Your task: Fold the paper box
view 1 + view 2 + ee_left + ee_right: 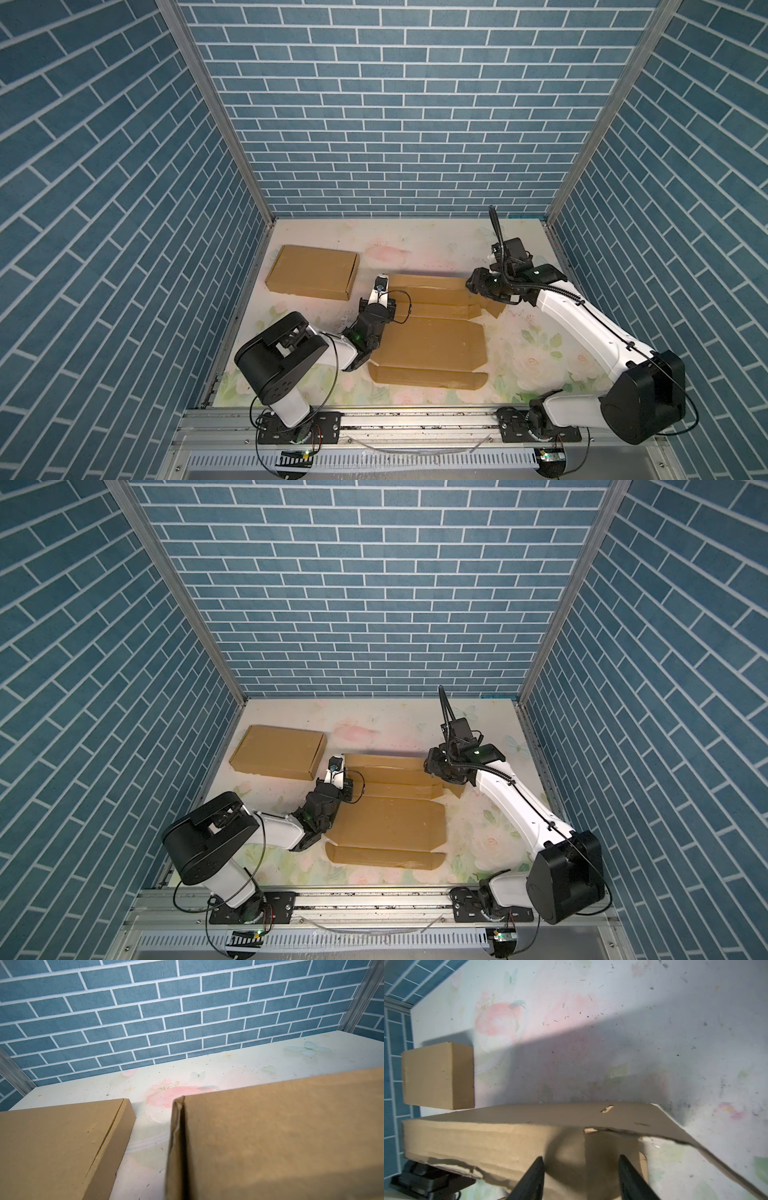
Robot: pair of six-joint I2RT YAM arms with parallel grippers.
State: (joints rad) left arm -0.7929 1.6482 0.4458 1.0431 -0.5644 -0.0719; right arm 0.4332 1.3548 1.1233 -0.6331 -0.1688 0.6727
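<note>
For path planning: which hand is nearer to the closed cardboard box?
Left. The left hand is just beside the closed box; the right hand is across the flat sheet, at its far right corner.

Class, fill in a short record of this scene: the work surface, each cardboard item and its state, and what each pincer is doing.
surface: floral-print table
finished item: closed cardboard box, far left of the table
work item: flat cardboard blank, mid-table, its far strip lifted
left pincer: shut, at the blank's far left corner; what it grips is hidden
right pincer: open, fingers apart at the blank's far right flap
</note>
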